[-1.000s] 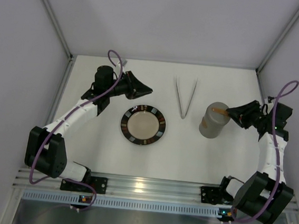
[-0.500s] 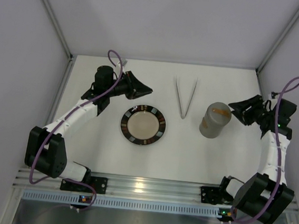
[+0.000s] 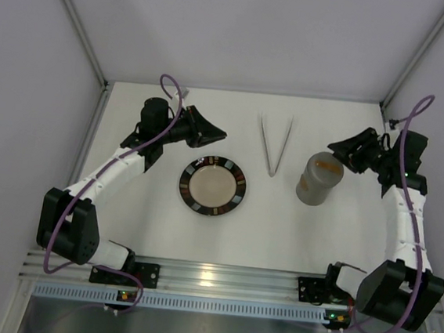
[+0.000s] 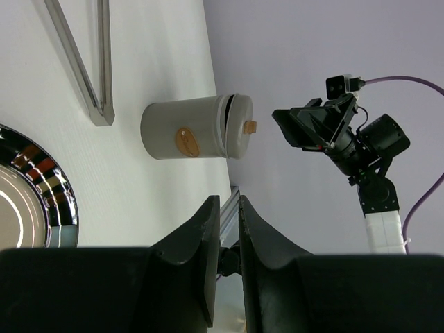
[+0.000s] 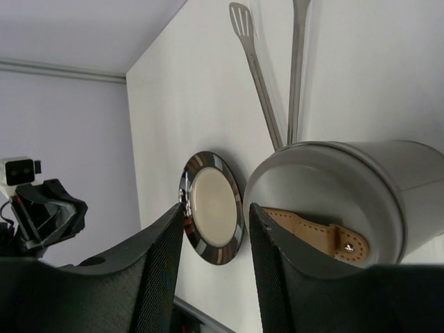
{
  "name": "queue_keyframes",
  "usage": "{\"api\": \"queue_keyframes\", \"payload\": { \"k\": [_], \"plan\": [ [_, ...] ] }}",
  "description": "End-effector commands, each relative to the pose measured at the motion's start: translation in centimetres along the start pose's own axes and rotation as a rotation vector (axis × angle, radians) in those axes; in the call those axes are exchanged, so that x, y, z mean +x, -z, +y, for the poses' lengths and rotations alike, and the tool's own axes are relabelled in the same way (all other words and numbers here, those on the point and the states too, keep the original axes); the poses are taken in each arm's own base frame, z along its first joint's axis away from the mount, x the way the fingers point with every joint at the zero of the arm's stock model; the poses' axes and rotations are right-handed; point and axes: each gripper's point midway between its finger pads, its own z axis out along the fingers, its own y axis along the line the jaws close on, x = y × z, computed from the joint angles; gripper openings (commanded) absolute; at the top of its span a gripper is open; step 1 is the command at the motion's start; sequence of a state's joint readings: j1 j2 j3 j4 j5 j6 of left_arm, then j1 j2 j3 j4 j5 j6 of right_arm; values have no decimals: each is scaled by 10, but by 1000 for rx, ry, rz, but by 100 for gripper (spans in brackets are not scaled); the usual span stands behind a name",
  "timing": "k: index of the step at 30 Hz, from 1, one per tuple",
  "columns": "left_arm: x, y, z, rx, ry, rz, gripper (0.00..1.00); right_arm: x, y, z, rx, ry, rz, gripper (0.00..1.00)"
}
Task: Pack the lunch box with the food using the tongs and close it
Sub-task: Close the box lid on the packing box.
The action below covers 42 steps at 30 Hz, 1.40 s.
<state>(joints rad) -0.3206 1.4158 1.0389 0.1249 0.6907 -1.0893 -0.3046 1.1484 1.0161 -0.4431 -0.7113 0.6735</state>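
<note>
— What's the setting?
— A white table (image 3: 341, 233) between pale walls (image 3: 242, 35). One plate (image 3: 185, 185), one pair of tongs (image 3: 266, 143), and one lunch box (image 3: 314, 187) right of the tongs, with its lid (image 3: 326, 165) on.
— The grippers?
— The left gripper (image 3: 221, 133) is barely parted and empty, near the plate. The right gripper (image 3: 335, 148) is parted and empty, by the lid.

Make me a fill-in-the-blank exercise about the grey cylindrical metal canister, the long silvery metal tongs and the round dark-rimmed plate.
1. The grey canister stands upright with its round lid ____.
2. The silvery tongs lie on the white table, held by ____ gripper.
3. The dark-rimmed plate has ____ food on it.
4. The right gripper, beside the canister's top, has its jaws ____.
Missing words: on; neither; no; open.
</note>
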Motion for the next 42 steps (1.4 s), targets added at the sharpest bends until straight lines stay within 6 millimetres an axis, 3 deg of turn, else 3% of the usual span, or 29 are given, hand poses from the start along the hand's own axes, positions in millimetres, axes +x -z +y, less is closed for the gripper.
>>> {"api": "queue_keyframes", "payload": {
  "k": [1, 6, 12, 18, 27, 35, 42],
  "plan": [
    [-1, 6, -10, 22, -36, -12, 22, 3, -14, 9, 22, 60, 12, 41],
    [0, 6, -9, 17, -33, -8, 22, 15, -30, -1, 53, 61, 54, 39],
    [-1, 5, -7, 12, -33, -11, 22, 23, -47, -33, 123, 40, 77, 37],
    [-1, 4, -6, 8, -30, -12, 22, 30, -62, -44, 139, 45, 108, 36],
    [-1, 5, -5, 0, -31, -13, 22, 34, -59, -52, 171, 76, 95, 36],
    [-2, 5, -6, -2, -41, -13, 22, 21, -48, -37, 148, 139, 19, 38],
    [-2, 7, -11, -7, -80, -7, 29, -6, -35, 0, 82, 217, -70, 42]
  ]
}}
